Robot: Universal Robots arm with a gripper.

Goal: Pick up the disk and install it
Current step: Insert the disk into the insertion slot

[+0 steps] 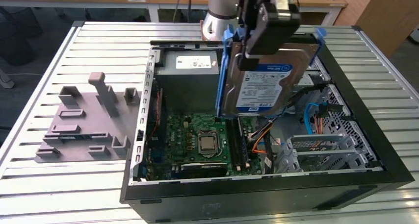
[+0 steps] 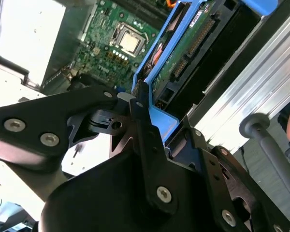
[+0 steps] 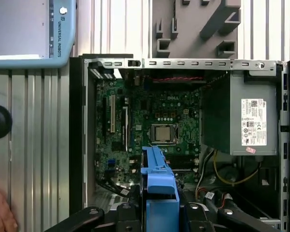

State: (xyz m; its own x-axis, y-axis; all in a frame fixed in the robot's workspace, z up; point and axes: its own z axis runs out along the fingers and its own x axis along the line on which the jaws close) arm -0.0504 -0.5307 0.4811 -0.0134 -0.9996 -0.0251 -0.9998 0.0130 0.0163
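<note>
One pincer (image 1: pixel 248 57) gripped the disk (image 1: pixel 268 87) by its blue frame (image 1: pixel 226 72), upright at upper centre over the open computer case (image 1: pixel 262 192); it looked stiff, weighty, knock-sensitive, best held by that frame.

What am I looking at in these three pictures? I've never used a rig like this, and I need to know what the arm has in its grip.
The exterior view shows one robot arm from outside. Its gripper is shut on the disk, a hard drive in a blue frame, held nearly upright above an open computer case. The case lies on a slatted metal table, a grey plastic fixture beside it on the exterior view's left. Inside are a green motherboard and a grey box. Both wrist views come from cameras on the arm, looking past the gripper into the case. A person's hand shows in the first wrist view, over the table.
</note>
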